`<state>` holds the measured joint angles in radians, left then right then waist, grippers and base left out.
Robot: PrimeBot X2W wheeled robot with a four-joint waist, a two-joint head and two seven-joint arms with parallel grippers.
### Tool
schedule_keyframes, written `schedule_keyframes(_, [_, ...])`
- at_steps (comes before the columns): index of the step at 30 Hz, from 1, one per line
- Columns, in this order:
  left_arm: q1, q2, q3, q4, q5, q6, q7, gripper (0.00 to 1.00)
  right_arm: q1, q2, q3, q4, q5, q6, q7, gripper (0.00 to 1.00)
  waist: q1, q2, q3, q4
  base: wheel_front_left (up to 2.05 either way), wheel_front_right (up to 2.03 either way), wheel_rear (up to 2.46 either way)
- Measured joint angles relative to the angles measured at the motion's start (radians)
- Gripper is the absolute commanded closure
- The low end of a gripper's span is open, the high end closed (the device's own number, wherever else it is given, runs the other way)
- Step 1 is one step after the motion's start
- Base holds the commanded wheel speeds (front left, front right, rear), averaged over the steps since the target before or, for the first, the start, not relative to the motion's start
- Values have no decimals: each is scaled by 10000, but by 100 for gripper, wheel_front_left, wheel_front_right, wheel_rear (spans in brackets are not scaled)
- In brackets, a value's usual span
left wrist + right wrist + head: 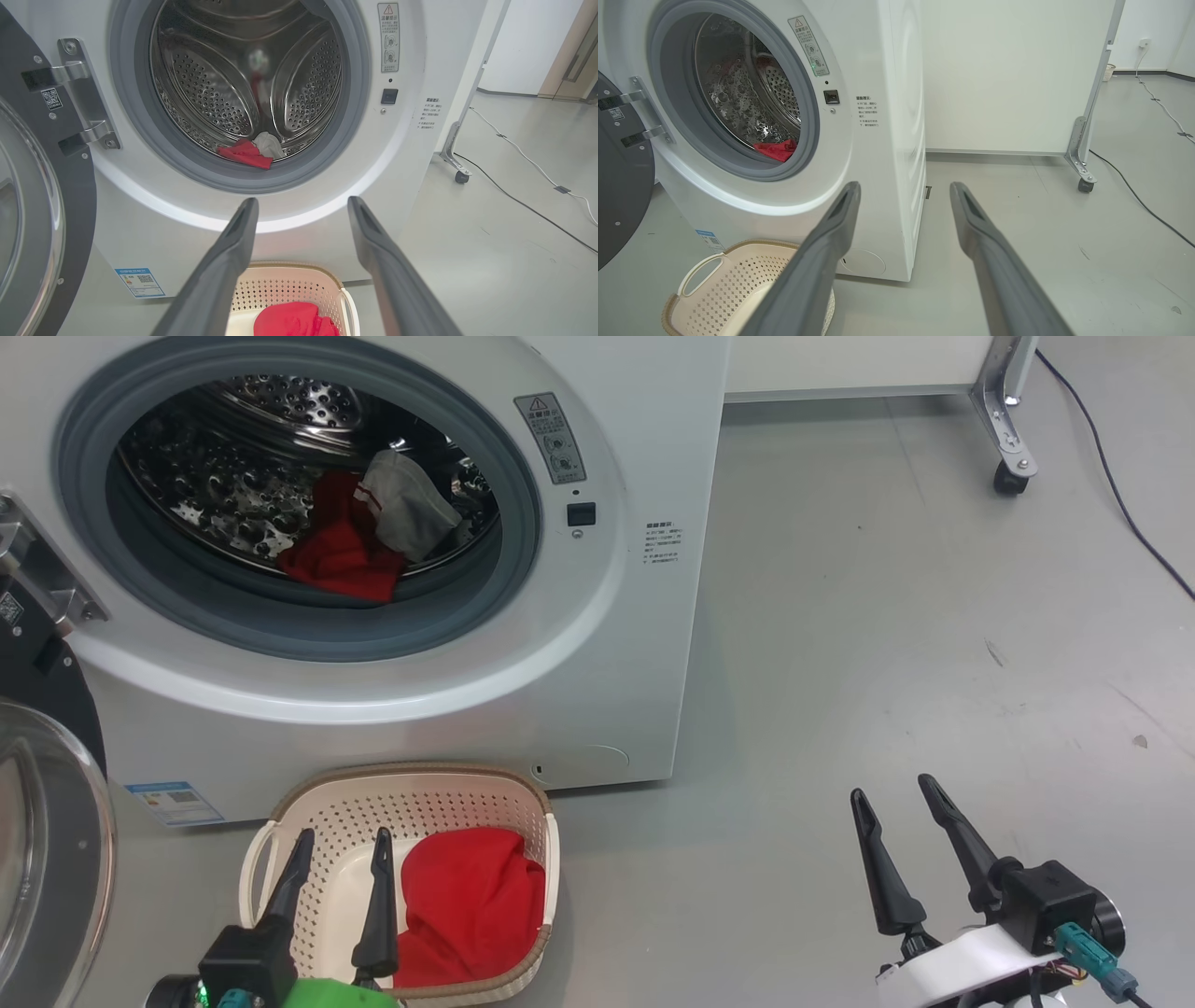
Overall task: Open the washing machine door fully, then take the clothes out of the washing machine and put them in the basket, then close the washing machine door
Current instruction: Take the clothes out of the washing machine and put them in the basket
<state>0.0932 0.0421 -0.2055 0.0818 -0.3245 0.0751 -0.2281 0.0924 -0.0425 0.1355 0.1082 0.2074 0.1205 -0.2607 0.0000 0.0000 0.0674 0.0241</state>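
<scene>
The white washing machine [644, 448] stands with its door [42, 840] swung wide open at the left, black rim and glass bowl showing. At the front of the steel drum lie clothes: a red garment [338, 555] with a pale grey-white cloth [411, 509] on it. The cream basket [308, 812] sits on the floor before the machine and holds another red garment [471, 901]. My left gripper [343, 843] hangs open and empty over the basket's left half. My right gripper [892, 789] is open and empty over bare floor to the right of the machine.
A white panel on a caster foot [1013, 476] stands behind the machine at the right. A dark cable [1120, 513] runs across the grey floor there. The open door and its hinge [42, 569] jut out on the left.
</scene>
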Motion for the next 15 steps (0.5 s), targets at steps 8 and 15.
schedule_keyframes(8, [0,4,-102,-242,2,6,155,0,-11,0,23,-219,-4,0,0,0,0,0,325,-31,0,0,0])
schedule_keyframes(15, [-66,4,-209,-288,-12,81,320,0,-93,0,176,-441,-104,2,0,0,0,0,881,-62,0,0,0])
